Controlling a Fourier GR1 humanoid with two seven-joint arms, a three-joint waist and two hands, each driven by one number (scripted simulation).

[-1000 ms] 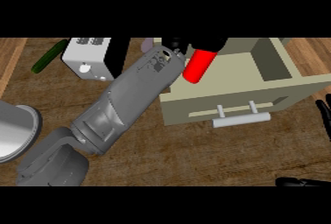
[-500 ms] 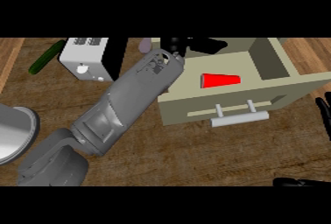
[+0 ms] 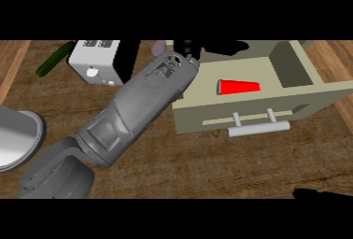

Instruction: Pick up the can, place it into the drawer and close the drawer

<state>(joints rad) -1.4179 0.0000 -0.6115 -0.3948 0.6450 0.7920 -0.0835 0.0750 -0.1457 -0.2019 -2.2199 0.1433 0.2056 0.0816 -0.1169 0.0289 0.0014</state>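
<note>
Counter: brown wood grain, planks running across the view; it carries everything below.
Left arm: grey forearm rising from the lower left corner to the drawer's back left corner.
Left hand: black, at the top of that arm, above the drawer's rear wall; only a little of it shows past the wrist, so whether its fingers are spread or curled cannot be told.
Can: red, lying on its side inside the drawer, just right of and below the left hand, apart from it.
Drawer: beige box, pulled open, right of the left arm; its front panel faces the lower edge.
Handle: pale bar on the drawer front, below the can.
Toaster: white box, left of the left hand, close to the forearm.
Cucumber: green, left of the toaster.
Pot: grey metal, at the left edge, beside the arm's lower part.
Right hand: black, at the lower right edge; finger state cannot be told.
</note>
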